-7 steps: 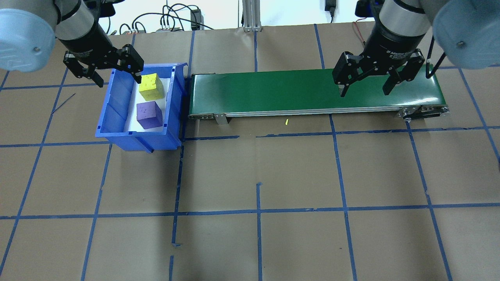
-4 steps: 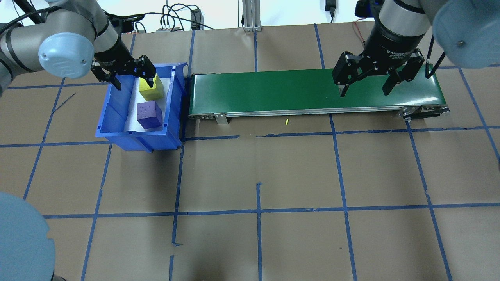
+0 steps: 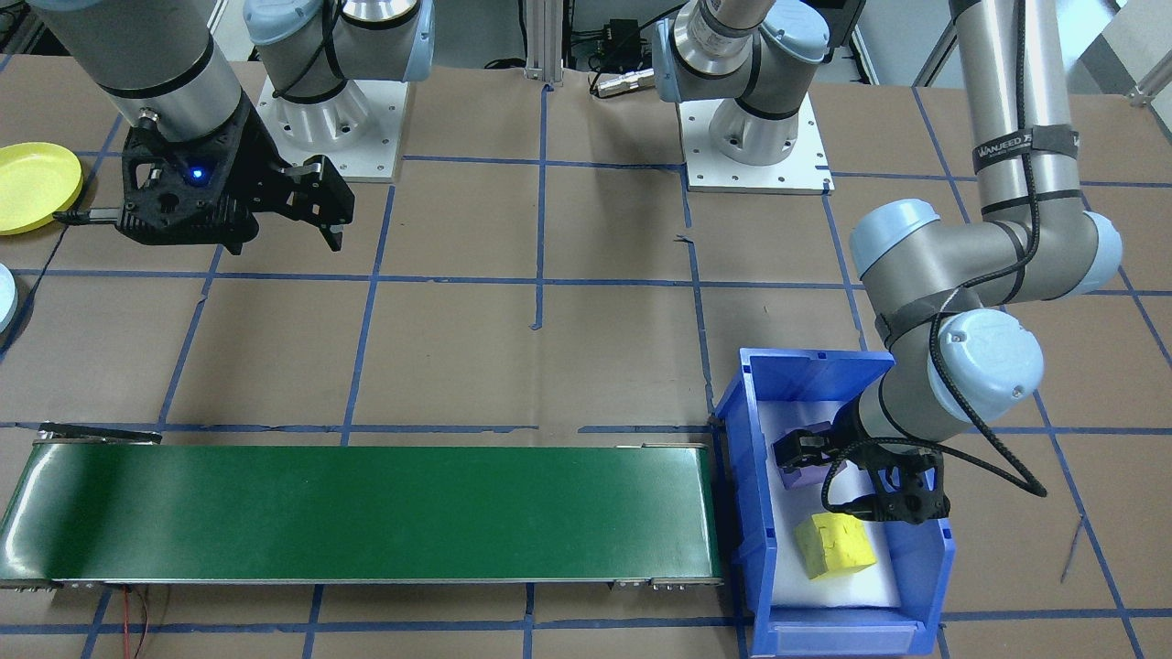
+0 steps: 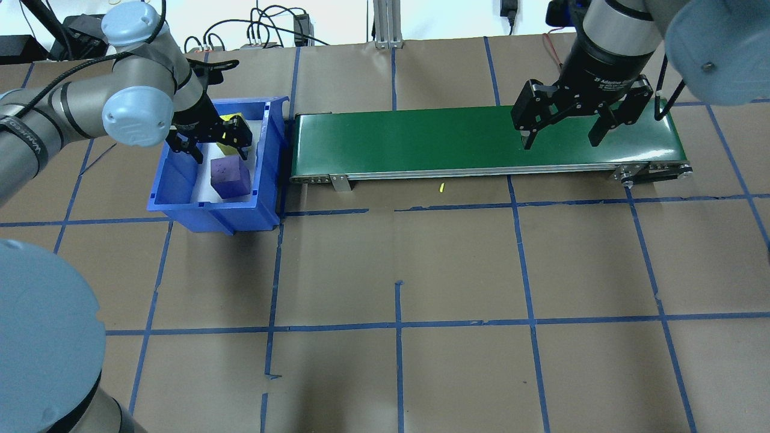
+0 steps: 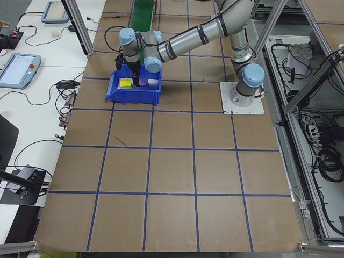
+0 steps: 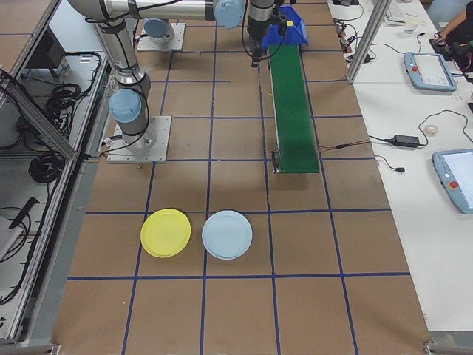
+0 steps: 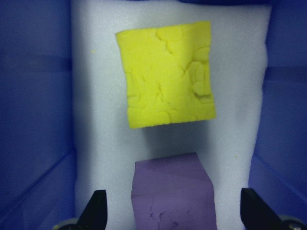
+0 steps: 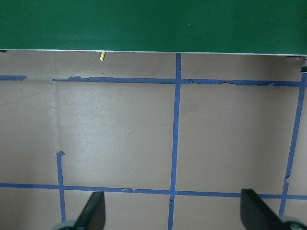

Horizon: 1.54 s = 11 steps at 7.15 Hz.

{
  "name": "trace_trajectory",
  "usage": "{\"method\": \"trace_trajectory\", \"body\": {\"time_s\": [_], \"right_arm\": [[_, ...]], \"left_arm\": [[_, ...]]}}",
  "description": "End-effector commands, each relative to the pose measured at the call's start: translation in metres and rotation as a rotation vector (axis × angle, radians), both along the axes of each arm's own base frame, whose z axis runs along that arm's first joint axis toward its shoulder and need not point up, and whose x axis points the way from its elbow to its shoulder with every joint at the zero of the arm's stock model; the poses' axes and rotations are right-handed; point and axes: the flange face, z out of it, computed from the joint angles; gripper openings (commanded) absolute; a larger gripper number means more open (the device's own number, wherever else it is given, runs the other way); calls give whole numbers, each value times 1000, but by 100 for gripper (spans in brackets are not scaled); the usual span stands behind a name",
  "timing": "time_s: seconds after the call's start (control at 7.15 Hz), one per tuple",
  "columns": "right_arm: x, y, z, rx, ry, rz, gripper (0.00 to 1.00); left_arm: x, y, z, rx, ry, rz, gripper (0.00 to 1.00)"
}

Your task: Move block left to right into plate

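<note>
Left gripper (image 4: 209, 140): jaws spread wide, holding nothing; lowered into the bin (image 4: 274, 144), fingers pointing down. In the left wrist view both fingertips (image 7: 96, 211) show at the bottom corners, well apart.
Purple block (image 7: 173, 194): directly between the left gripper's fingers, not touched by either; resting on the white foam pad (image 7: 100, 139) that lines the bin floor. In the overhead view it lies just in front of the gripper (image 4: 228, 176).
Yellow block (image 7: 166, 74): beyond the purple block along the bin, slightly skewed to the bin walls, close to the purple one but apart from it. In the front-facing view it sits toward the bin's open-fronted end (image 3: 833, 544), beside the gripper's body.
Bin: blue, walls on both sides of the left gripper; its end stands just beside the end of the conveyor (image 4: 481, 141).
Conveyor: green belt, running from the bin toward the right gripper; nothing on it.
Right gripper (image 4: 561, 132): jaws spread wide, holding nothing; hanging high over the table in front of the belt, well apart from the bin. Its wrist view shows the belt edge and the taped brown table (image 8: 120, 134) below, with a small yellow scrap (image 8: 102, 56) by the belt.
Plates: a yellow plate (image 6: 165, 232) and a pale blue plate (image 6: 227, 234) lie side by side on the table beyond the conveyor's right end, well apart from both grippers.
</note>
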Motion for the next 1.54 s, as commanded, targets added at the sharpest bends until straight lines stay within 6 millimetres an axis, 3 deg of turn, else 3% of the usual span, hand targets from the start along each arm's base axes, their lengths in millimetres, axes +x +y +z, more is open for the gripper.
{"method": "trace_trajectory", "body": {"time_s": [0.0, 0.14, 0.28, 0.7, 0.84, 0.98, 1.12, 1.26, 1.4], "right_arm": [[2, 0, 0, 1, -1, 2, 100], [-1, 0, 0, 1, 2, -1, 100], [1, 0, 0, 2, 0, 2, 100], [1, 0, 0, -1, -4, 1, 100], [-3, 0, -2, 3, 3, -4, 100], [-2, 0, -2, 4, 2, 20, 100], [-2, 2, 1, -2, 1, 19, 100], [-2, 2, 1, -7, 1, 22, 100], [-1, 1, 6, -17, 4, 22, 100]], "left_arm": [[-2, 11, -16, 32, 10, 7, 58], [-2, 11, -16, 34, 10, -4, 48], [0, 3, 10, -14, -7, 1, 36], [4, -21, 116, -103, -28, 5, 36], [-1, -30, 143, -154, -17, -1, 36], [-11, -35, 155, -192, 23, -11, 36], [-29, -37, 154, -206, 70, -38, 36], [-82, -33, 152, -217, 69, -114, 37], [-127, -25, 137, -193, 75, -173, 37]]}}
